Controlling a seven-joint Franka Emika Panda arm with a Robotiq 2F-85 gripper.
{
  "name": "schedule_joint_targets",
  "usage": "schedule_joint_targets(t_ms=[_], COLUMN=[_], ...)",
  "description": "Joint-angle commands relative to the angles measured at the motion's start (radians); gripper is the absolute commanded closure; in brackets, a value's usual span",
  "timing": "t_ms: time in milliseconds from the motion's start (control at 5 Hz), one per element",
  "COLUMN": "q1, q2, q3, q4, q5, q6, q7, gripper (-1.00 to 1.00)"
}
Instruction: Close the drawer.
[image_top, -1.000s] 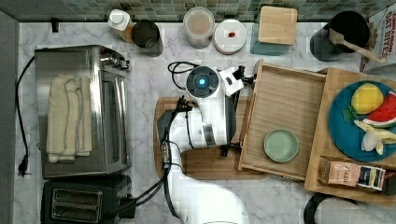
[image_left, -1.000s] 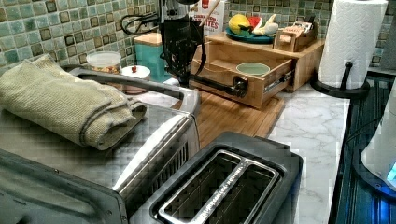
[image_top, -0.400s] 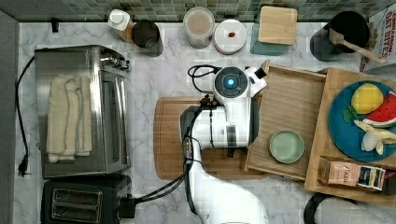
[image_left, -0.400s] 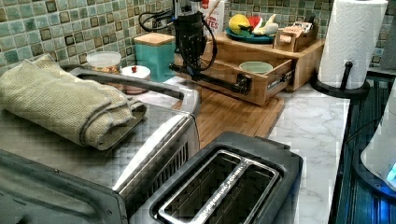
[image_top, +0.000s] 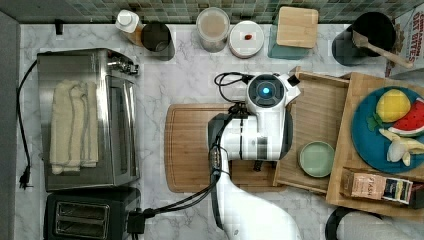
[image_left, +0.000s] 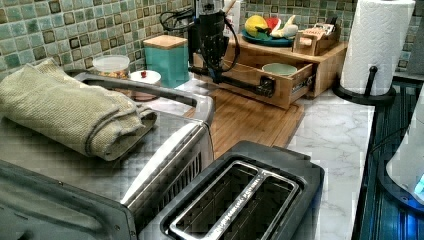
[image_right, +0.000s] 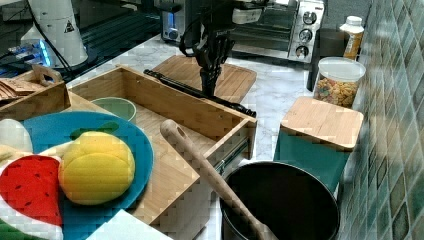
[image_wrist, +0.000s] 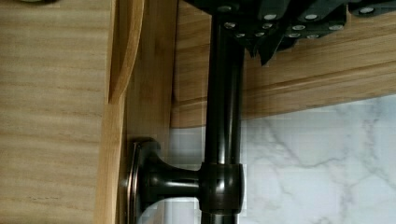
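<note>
Wooden drawer (image_top: 320, 120) has slid further in, still partly open; tool (image_right: 210, 75) stays pressed against its black handle (image_wrist: 224, 140)

drawer (image_left: 280, 85) part open | jaws at its dark handle (image_left: 250, 87)

I am looking at a home kitchen: a white marble countertop (image_top: 190, 90) backed by green mosaic wall tiles (image_left: 60, 35). On it stand a stainless-steel toaster oven (image_top: 87, 120), a black two-slot toaster (image_top: 82, 217), a white paper towel roll on a black stand (image_left: 377, 47) and a rectangular bamboo cutting board (image_top: 187, 147).
</note>
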Motion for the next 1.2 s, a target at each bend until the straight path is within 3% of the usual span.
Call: schedule_joint_targets(t_ms=[200, 400, 600, 800, 1200], q1=[-0.22, -0.274, -0.335, -0.338, -0.331], q2=[0.023, 0.061, 0.125, 0.148, 0.148], q3=[-0.165, -0.204, -0.218, -0.225, -0.232], q4=[-0.025, 0.025, 0.099, 0.154, 0.154], q5=[-0.066, -0.107, -0.077, -0.071, -0.066], q6=[0.086, 0.104, 0.128, 0.053, 0.054], q7=[-0.27, -0.339, -0.43, -0.374, -0.376], gripper=[1.0, 1.0, 1.0, 1.0, 1.0])
